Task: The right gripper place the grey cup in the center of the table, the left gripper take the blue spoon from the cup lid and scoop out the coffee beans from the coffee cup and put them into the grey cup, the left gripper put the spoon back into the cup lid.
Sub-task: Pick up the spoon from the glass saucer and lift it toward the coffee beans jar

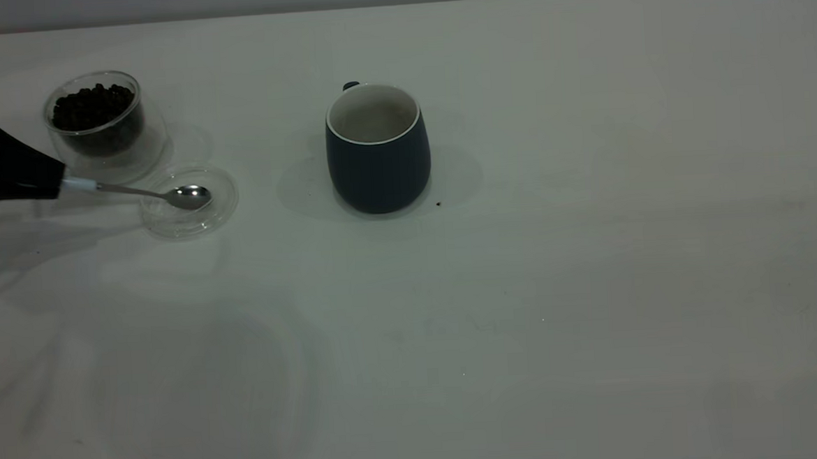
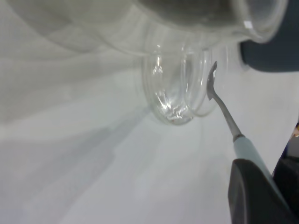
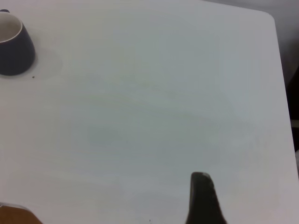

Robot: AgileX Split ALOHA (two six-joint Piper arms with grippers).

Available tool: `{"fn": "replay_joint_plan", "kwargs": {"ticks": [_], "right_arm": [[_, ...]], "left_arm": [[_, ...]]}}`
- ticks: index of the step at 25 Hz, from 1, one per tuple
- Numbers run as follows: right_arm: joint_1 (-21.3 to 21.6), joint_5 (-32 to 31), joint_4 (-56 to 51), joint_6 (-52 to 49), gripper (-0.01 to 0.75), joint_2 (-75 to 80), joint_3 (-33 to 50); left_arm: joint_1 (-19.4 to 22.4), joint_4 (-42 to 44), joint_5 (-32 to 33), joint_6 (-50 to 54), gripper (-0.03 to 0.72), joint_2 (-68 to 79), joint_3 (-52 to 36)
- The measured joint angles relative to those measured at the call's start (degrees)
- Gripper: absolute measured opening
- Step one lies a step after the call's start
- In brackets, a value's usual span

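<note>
1. Left tool (image 1: 56,183) at the far left edge of the worktop (image 1: 524,307), clamped on the pale handle of the blue spoon (image 1: 169,194).
2. Spoon bowl over the cup lid (image 1: 221,197), contact unclear.
3. Coffee cup (image 1: 99,127) just behind, full of coffee beans (image 1: 91,106).
4. Grey cup (image 1: 378,154) upright mid-worktop, well apart from that tool.
5. Right tool (image 3: 201,200) far off to the right; fingers apart.

one grey cup (image 1: 378,154), one coffee cup (image 1: 104,125), one blue spoon (image 1: 148,193), one cup lid (image 1: 190,201)
</note>
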State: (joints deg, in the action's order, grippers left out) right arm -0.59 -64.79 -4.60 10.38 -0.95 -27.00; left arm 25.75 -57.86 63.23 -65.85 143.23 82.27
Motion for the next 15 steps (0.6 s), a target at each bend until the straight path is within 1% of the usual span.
{"fn": "replay_joint_plan", "kwargs": {"ticks": [15], "right_arm": [[0.00,0.00,0.00,0.00,0.461,0.00,0.00]], "left_arm": [[0.00,4.20,2.91,3.03,0.130,-15.73,-0.89]]}}
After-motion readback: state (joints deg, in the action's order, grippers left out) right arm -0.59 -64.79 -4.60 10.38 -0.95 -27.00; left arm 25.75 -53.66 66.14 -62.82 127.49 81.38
